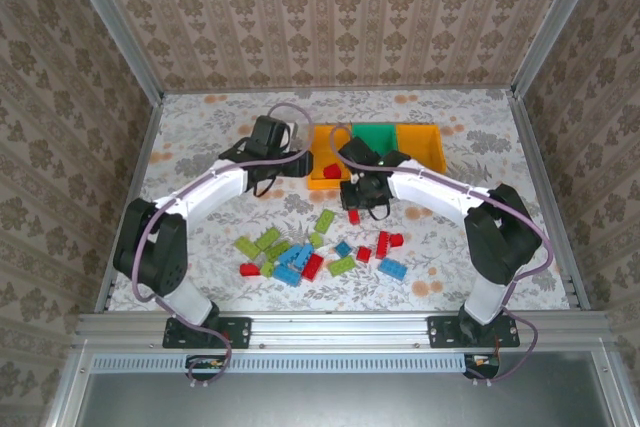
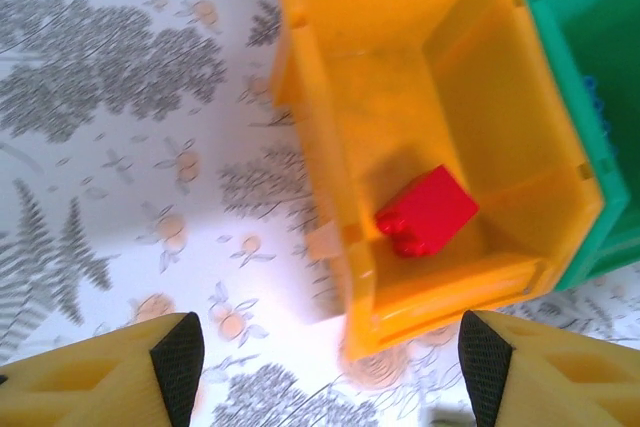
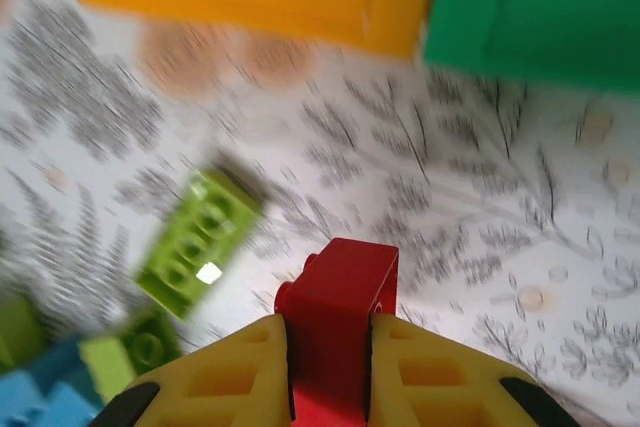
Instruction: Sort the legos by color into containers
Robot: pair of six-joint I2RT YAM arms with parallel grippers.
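table (image 1: 200,137): flat, matte, floral-print surface.
green bin (image 1: 374,135): landmark; rigid moulded plastic, open, rectangular.
left orange bin (image 2: 400,17): touching green bin's left flank; glossy, smooth-walled; one red lego (image 2: 427,210) inside.
right orange bin (image 1: 425,139): touching green bin's right flank.
left gripper (image 2: 335,372): jaws wide, empty; left of green bin, arms' side.
right gripper (image 3: 328,332): pinching red brick (image 3: 345,277) by its flat sides; just before green bin, arms' side.
pile (image 1: 300,257): red, blue and lime legos, loose on table; well before green bin, arms' side.
handling: likely light, stiff, slick; best gripped across flat sides, studs clear.
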